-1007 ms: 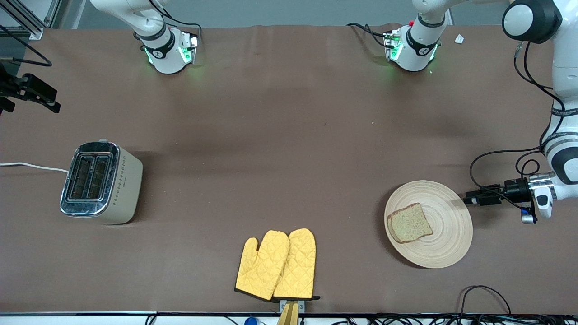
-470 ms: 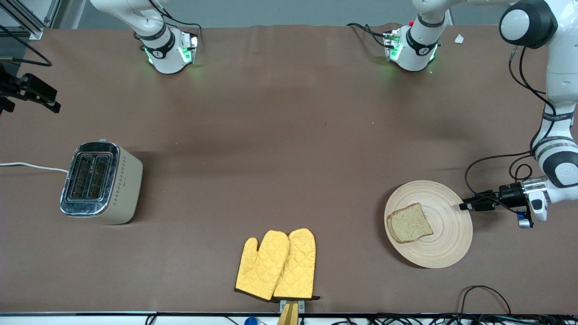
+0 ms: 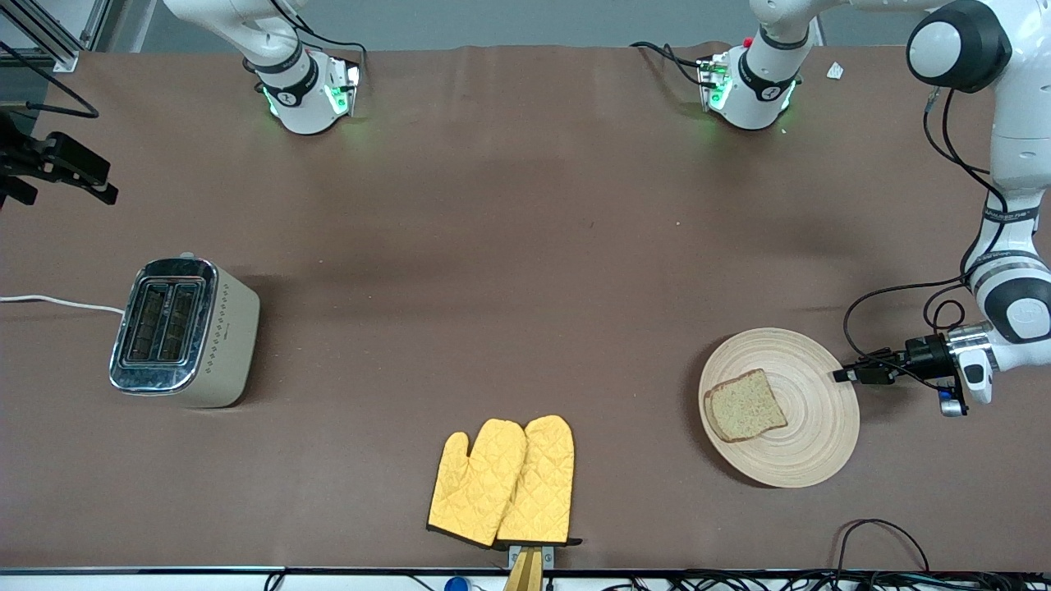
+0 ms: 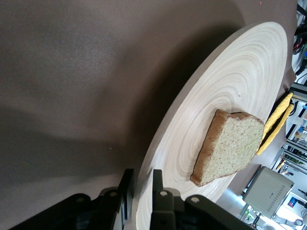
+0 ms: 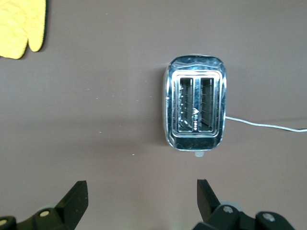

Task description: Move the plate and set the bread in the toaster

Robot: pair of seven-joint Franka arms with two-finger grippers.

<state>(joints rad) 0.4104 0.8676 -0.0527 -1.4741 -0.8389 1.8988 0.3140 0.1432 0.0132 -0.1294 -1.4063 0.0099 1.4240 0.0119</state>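
Observation:
The pale wooden plate point(image 3: 809, 447) lies toward the left arm's end of the table with the bread point(image 3: 743, 406) slice on it. My left gripper point(image 3: 839, 376) is low at the plate's rim, its narrow jaws closed over the rim's edge; the left wrist view shows the gripper point(image 4: 142, 191), the plate point(image 4: 225, 91) and the bread point(image 4: 230, 148). The cream toaster point(image 3: 185, 332) stands toward the right arm's end, slots empty. My right gripper point(image 5: 141, 201) is open and empty, high above the table beside the toaster point(image 5: 195, 110); it shows at the front view's edge point(image 3: 82, 176).
A pair of yellow oven mitts point(image 3: 502, 480) lies near the table's front edge, between toaster and plate. The toaster's white cord point(image 3: 57, 302) runs off the table's end. Loose cables point(image 3: 883, 533) lie near the front edge by the plate.
My left gripper has slid in toward the plate until its jaws reach the rim. The plate and bread have not moved. The right gripper shifted slightly.

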